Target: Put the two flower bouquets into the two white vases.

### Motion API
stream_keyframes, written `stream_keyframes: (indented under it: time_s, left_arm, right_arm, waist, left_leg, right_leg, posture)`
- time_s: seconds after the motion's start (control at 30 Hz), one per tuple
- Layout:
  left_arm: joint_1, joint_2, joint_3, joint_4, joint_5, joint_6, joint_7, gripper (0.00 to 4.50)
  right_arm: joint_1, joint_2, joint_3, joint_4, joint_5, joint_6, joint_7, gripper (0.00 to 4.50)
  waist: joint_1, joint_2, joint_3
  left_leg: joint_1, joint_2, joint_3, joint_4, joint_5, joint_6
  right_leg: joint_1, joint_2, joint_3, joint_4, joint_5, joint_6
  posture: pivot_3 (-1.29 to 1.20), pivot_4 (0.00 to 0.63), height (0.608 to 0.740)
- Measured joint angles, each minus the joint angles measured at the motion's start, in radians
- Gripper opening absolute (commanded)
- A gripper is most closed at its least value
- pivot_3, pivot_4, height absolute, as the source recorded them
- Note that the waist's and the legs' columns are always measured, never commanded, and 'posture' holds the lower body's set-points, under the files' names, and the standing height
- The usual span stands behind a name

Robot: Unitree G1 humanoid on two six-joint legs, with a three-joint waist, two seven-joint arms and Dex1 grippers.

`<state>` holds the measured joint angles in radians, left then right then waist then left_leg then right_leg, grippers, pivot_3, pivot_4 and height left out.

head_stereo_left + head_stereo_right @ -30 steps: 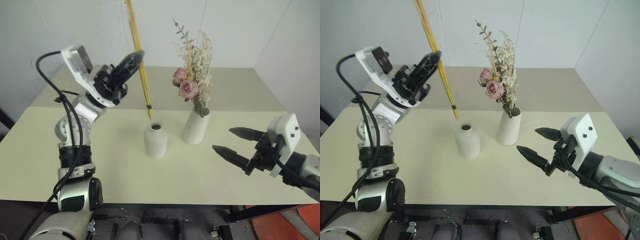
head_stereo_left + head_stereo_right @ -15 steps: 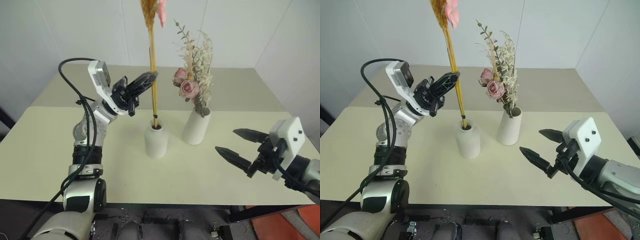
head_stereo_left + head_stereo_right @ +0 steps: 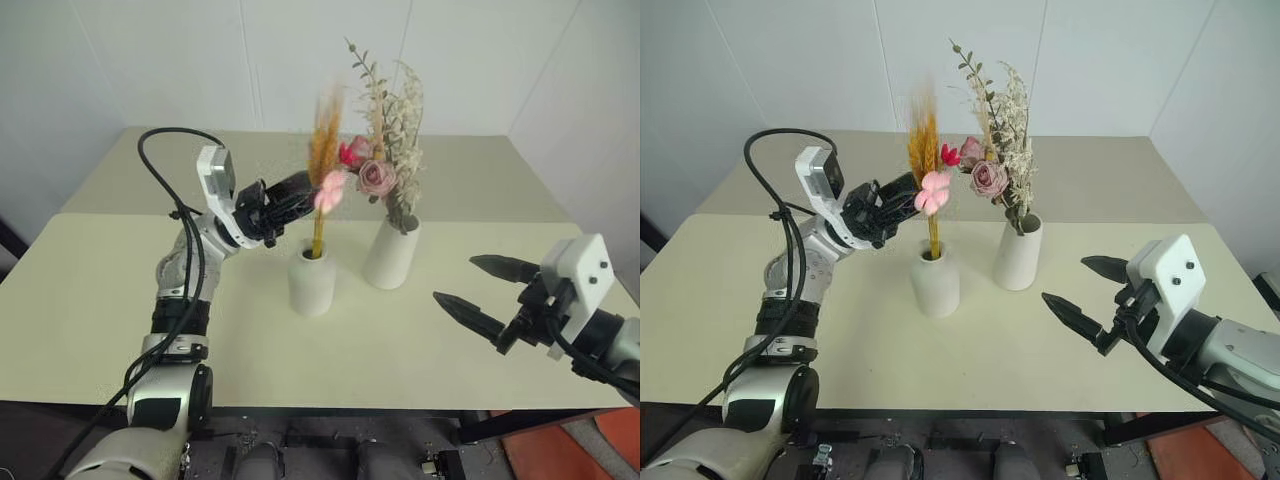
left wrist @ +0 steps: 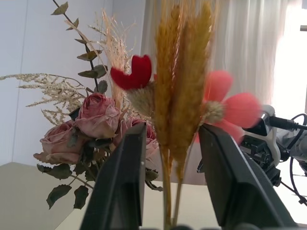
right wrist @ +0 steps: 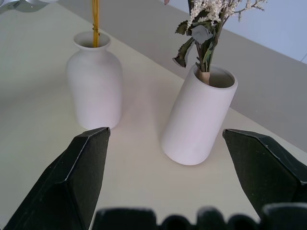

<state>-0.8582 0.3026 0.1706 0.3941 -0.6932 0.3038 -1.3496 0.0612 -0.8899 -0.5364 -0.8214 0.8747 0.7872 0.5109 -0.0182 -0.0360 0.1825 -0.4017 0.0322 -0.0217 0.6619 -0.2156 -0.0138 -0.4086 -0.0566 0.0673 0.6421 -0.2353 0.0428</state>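
- Since a second ago, your slim bouquet with yellow stems, orange plumes and small pink and red blooms (image 3: 928,165) has dropped from high over the table into the short round-shouldered white ceramic vase (image 3: 936,283), where its stems now stand in the narrow neck.
- Your left gripper (image 3: 902,190) has come down with it and now sits beside the plumes; in the left wrist view its black fingers (image 4: 122,182) stand apart on either side of the stems, no longer clamped shut.
- Your right gripper (image 3: 1092,295) hovers in the same place over the table's right side, jaws wide and holding nothing.
- Your bushy bouquet of pink roses, cream sprigs and greenery (image 3: 995,165) remains in the taller white cylinder vase (image 3: 1018,254), just beside the short one.
- Both vases stand mid-table on a pale cream tabletop (image 3: 860,330), with white walls (image 3: 790,60) behind.
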Motion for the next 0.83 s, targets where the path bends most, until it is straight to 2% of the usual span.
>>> stream_keyframes:
  time_s: [0.13,0.37,0.53,0.83]
  left_arm:
    - [0.07,0.088,-0.015,-0.061,0.035,0.01,0.01,4.09]
    - [0.251,0.276,0.014,-0.221,0.063,0.059,0.04,4.09]
    - [0.375,0.468,0.073,-0.35,0.099,0.064,0.058,4.09]
    - [0.53,0.644,0.158,-0.443,0.137,0.046,0.054,4.09]
  right_arm:
    - [0.013,0.0,-0.012,-0.001,-0.007,0.0,0.002,4.5]
    - [0.054,0.0,-0.041,-0.001,-0.029,-0.009,0.023,4.5]
    - [0.112,-0.022,-0.131,0.041,-0.033,-0.019,0.121,4.5]
    - [0.168,-0.083,-0.259,0.179,-0.112,-0.09,0.339,4.5]
  waist:
    - [-0.001,0.0,0.0]
    - [0.001,0.0,0.0]
    - [0.005,0.0,0.0]
    - [0.003,0.0,0.0]
  left_leg:
    - [0.001,0.0,0.0,0.0,0.0,0.0]
    - [0.0,0.001,0.0,-0.001,0.0,0.0]
    - [0.001,0.001,0.001,-0.001,0.0,0.0]
    - [0.002,0.002,0.002,-0.002,0.0,0.0]
  right_leg:
    - [0.0,0.0,0.0,0.0,0.0,0.0]
    - [-0.001,0.0,0.0,0.0,-0.001,0.001]
    - [0.0,-0.001,0.0,-0.001,-0.001,0.0]
    - [0.0,0.0,0.0,-0.001,-0.005,0.004]
  posture:
    - [0.0,0.15,0.74]
    - [0.0,0.15,0.74]
    - [0.0,0.15,0.74]
    - [0.0,0.15,0.74]
